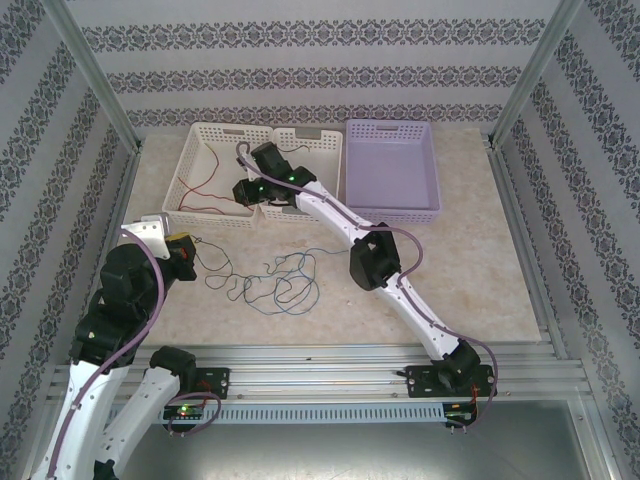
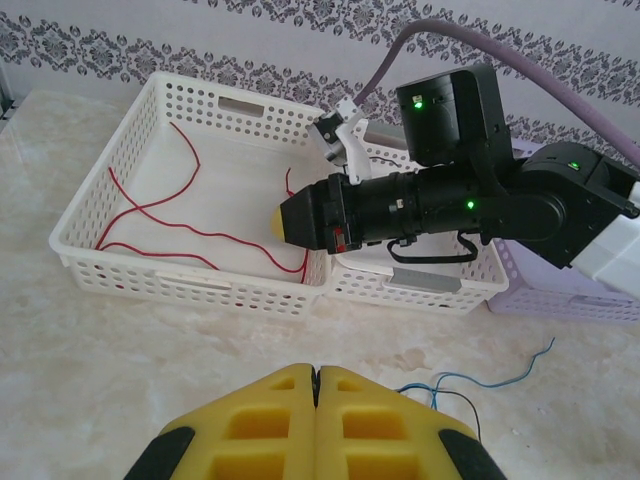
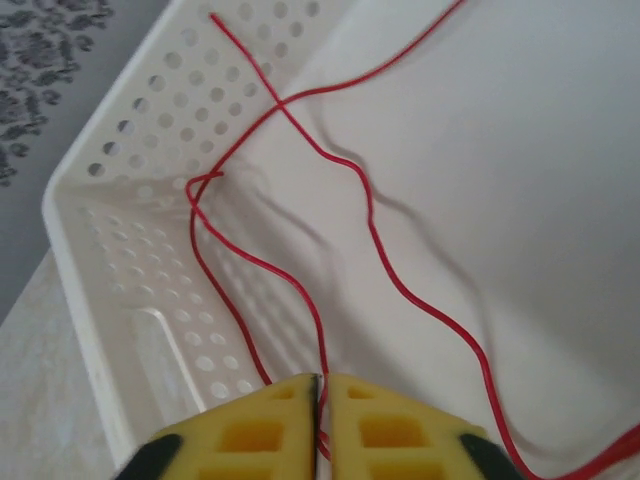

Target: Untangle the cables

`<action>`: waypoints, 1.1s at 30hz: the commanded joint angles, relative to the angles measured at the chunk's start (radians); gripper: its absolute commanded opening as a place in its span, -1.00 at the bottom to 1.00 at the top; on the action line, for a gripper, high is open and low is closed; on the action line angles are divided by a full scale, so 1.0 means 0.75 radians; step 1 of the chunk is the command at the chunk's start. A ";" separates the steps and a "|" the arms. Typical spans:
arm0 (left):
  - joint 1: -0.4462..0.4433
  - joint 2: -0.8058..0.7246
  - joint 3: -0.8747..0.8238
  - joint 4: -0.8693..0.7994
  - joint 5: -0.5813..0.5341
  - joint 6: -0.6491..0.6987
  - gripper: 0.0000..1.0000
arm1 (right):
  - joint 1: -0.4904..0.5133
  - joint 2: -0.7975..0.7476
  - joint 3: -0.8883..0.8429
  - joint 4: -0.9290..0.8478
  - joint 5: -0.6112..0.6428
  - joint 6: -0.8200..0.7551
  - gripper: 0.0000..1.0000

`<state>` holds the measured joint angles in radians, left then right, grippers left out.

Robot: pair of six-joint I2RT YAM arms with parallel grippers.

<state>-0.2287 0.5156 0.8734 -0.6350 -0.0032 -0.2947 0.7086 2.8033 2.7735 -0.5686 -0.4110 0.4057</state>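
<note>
From above, the right arm (image 1: 330, 212) covers the white basket's (image 1: 190, 165) edge; the right wrist view shows the right end effector (image 3: 322, 382) parted by a sliver, the red cable (image 3: 370, 210) running into the gap, gripped or loose I cannot tell. The left end effector (image 2: 316, 375) is clenched, blue cable (image 2: 500, 378) and black cable (image 2: 462, 400) on the tabletop (image 2: 150, 340) at lower right.

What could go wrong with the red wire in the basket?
The red cable seems pinched between the right jaws above the white basket; lifting away could drag it out. The blue cable and black cable lie crossed on the table, so pulling one may tighten the knot.
</note>
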 commanded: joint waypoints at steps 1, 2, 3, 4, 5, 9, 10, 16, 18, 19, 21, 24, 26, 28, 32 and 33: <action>0.013 0.000 -0.012 0.053 0.005 0.021 -1.00 | -0.010 -0.064 0.045 0.005 -0.106 -0.002 -0.48; 0.014 0.000 -0.011 0.053 0.006 0.021 -1.00 | -0.010 -0.094 0.040 0.002 -0.110 -0.010 -0.39; 0.014 0.001 -0.012 0.054 0.005 0.021 -1.00 | -0.009 -0.123 0.036 -0.002 -0.112 -0.018 -0.34; 0.013 0.001 -0.011 0.054 0.005 0.021 -1.00 | -0.010 -0.157 0.026 -0.004 -0.117 -0.022 -0.30; 0.013 0.000 -0.011 0.051 0.004 0.021 -1.00 | -0.012 -0.191 0.016 0.001 -0.119 -0.024 -0.24; 0.014 0.000 -0.011 0.049 0.006 0.021 -1.00 | -0.011 -0.300 -0.004 -0.014 -0.116 -0.050 -0.07; 0.013 0.000 -0.012 0.052 0.008 0.022 -1.00 | -0.012 -0.324 -0.004 -0.024 -0.119 -0.061 -0.06; 0.013 0.006 -0.012 0.050 0.012 0.021 -1.00 | -0.009 -0.471 -0.043 -0.124 -0.076 -0.146 -0.01; 0.014 0.006 -0.013 0.047 0.014 0.021 -1.00 | -0.012 -0.545 -0.121 -0.151 -0.052 -0.191 0.01; 0.013 0.006 -0.013 0.048 0.014 0.020 -1.00 | -0.011 -0.595 -0.184 -0.156 -0.048 -0.217 0.03; 0.013 0.008 -0.014 0.050 0.018 0.019 -1.00 | -0.007 -0.713 -0.363 -0.138 -0.038 -0.259 0.04; 0.012 0.021 -0.011 0.057 0.022 0.021 -1.00 | 0.008 -0.942 -0.777 -0.009 -0.011 -0.297 0.05; 0.014 0.033 -0.006 0.068 0.022 0.018 -1.00 | 0.017 -1.107 -1.091 0.124 0.012 -0.294 0.08; 0.013 0.053 0.012 0.080 0.037 0.011 -1.00 | 0.022 -1.226 -1.333 0.215 0.040 -0.273 0.09; 0.013 0.125 0.064 0.105 0.100 -0.030 -1.00 | 0.062 -1.385 -1.722 0.347 0.058 -0.241 0.11; 0.013 0.137 0.072 0.108 0.107 -0.040 -1.00 | 0.076 -1.409 -1.791 0.374 0.058 -0.238 0.11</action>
<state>-0.2272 0.5961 0.8829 -0.6128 0.0315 -0.2993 0.7338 1.8118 1.5463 -0.4076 -0.3897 0.2279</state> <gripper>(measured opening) 0.045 0.554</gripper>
